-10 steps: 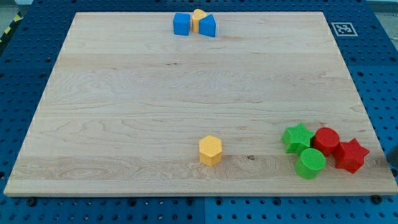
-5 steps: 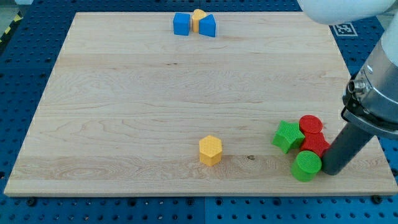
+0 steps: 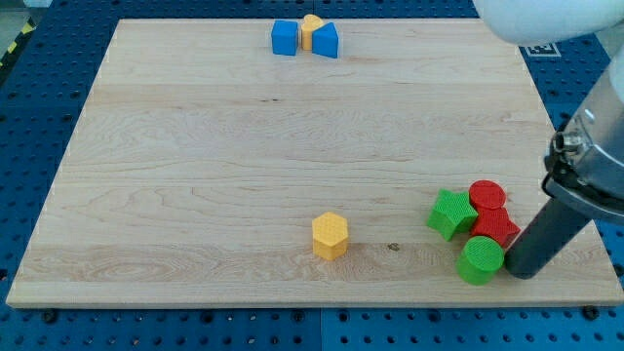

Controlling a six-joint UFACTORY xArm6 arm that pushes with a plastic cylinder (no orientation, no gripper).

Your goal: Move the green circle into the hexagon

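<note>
Had no fingers to open or shut, only a bare rod. Rested my tip (image 3: 520, 273) on the board (image 3: 195, 146) just at the view's right of the green circle (image 3: 482, 259), touching or nearly so. Found that circle near the view's bottom right, pressed against the red star (image 3: 497, 229), with the green star (image 3: 450, 214) and red circle (image 3: 487, 196) just above. Saw the yellow hexagon (image 3: 330, 235) well apart to the view's left. Judged a risk: pushed off-centre, could have slipped round the tip or dragged the red star along. Could also have drifted toward the board's bottom edge.
</note>
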